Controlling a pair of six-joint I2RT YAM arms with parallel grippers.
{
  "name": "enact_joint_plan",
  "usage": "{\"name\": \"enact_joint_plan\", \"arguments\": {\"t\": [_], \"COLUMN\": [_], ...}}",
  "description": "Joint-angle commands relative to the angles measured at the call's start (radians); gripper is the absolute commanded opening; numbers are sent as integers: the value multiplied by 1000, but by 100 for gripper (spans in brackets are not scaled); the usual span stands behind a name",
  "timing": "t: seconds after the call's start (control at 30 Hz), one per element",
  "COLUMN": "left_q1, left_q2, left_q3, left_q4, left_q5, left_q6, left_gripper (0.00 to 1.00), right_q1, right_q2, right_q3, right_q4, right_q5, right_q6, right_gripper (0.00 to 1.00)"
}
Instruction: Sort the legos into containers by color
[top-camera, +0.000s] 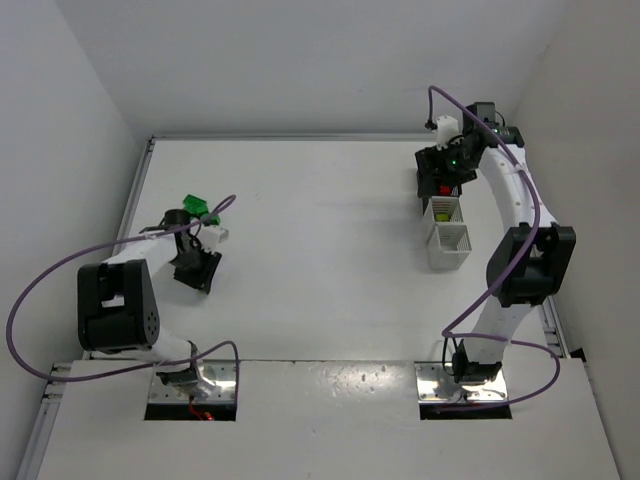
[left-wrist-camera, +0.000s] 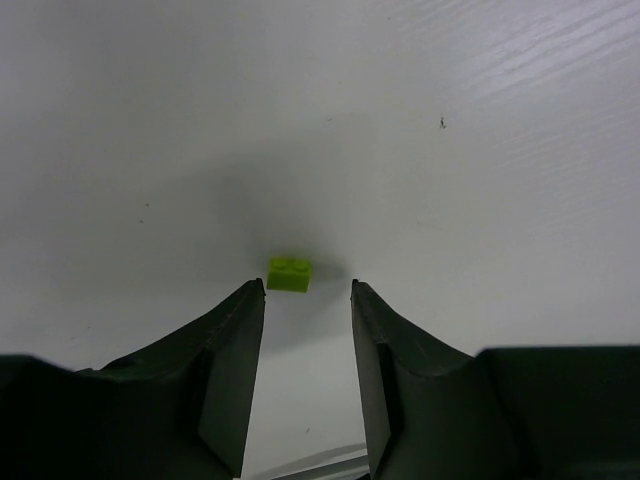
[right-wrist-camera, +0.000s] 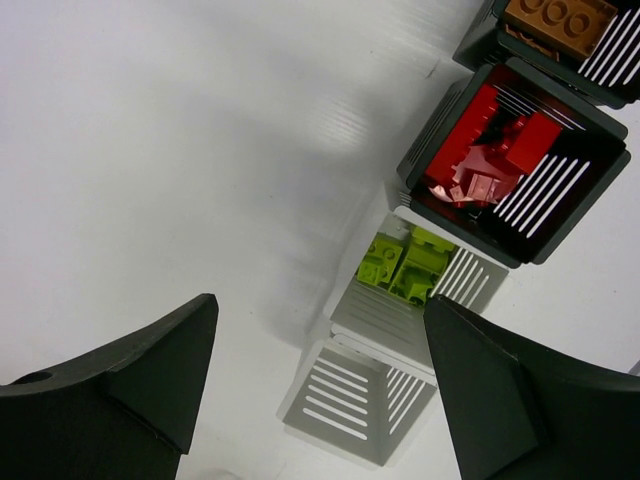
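Note:
In the left wrist view a lime-yellow lego (left-wrist-camera: 289, 273) lies on the white table at the tips of my left gripper (left-wrist-camera: 308, 287), close to the left fingertip. The jaws stand partly apart with the lego between their tips. From above, the left gripper (top-camera: 197, 270) points down at the table. My right gripper (right-wrist-camera: 320, 305) hangs wide open and empty over the containers. These are a black bin with an orange-brown brick (right-wrist-camera: 560, 25), a black bin of red bricks (right-wrist-camera: 500, 150), a white bin of lime bricks (right-wrist-camera: 410, 265) and an empty white bin (right-wrist-camera: 360, 405).
The row of bins (top-camera: 445, 215) stands at the right side of the table, under the right arm (top-camera: 520, 250). White walls close the table in at the back and on both sides. Purple cables loop from both arms.

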Motion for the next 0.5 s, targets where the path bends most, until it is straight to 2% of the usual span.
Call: {"name": "enact_joint_plan", "arguments": {"t": [0.0, 0.37, 0.47], "left_q1": [-15, -24, -34], "left_q2": [11, 71, 80], "left_q3": [-9, 1, 10], "left_q4": [30, 63, 63], "left_q5": [-34, -54, -54], "left_q6": [-13, -13, -13], "left_gripper": [46, 45, 41], "right_q1": [19, 50, 60], "right_q2": [-1, 37, 38], "right_q3": [27, 54, 54], "right_q4": [3, 3, 3], "right_q5": [-14, 4, 4], "right_q6": [-12, -12, -12], "right_gripper": [83, 83, 83]}}
